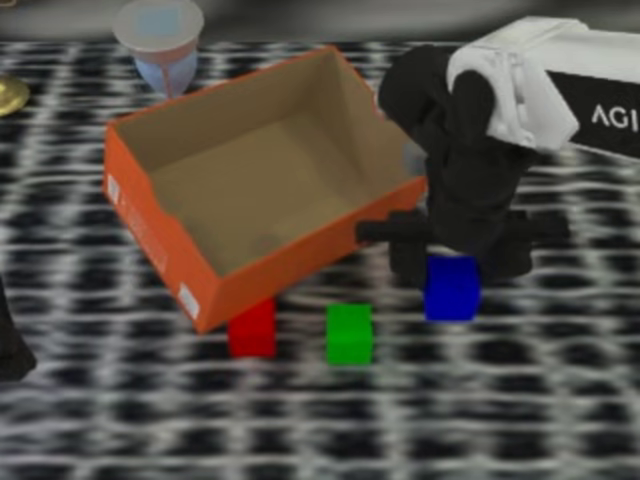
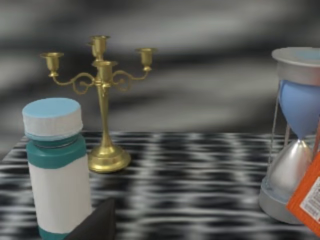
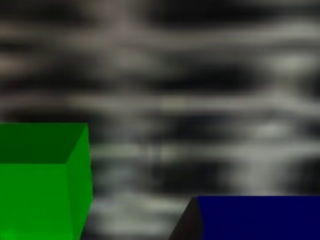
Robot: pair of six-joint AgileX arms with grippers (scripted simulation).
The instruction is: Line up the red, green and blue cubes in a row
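The red cube [image 1: 252, 328] lies on the patterned cloth just in front of the orange box's near corner. A short gap to its right sits the green cube [image 1: 349, 333] [image 3: 40, 182]. Further right and a little farther back is the blue cube [image 1: 452, 290] [image 3: 260, 217], with my right gripper [image 1: 455, 262] shut on it from above; a dark finger [image 3: 187, 222] presses its side in the right wrist view. The blue cube looks slightly raised off the cloth. My left arm [image 1: 8, 350] is parked at the left edge, with one finger [image 2: 97, 222] showing and nothing held.
A large open orange cardboard box [image 1: 150, 240] [image 2: 307, 200] stands behind the red and green cubes. An hourglass [image 1: 160, 40] [image 2: 295, 150] is at the back, a gold candelabra [image 2: 102, 100] at the far left, and a white bottle with a teal band [image 2: 57, 170] near the left gripper.
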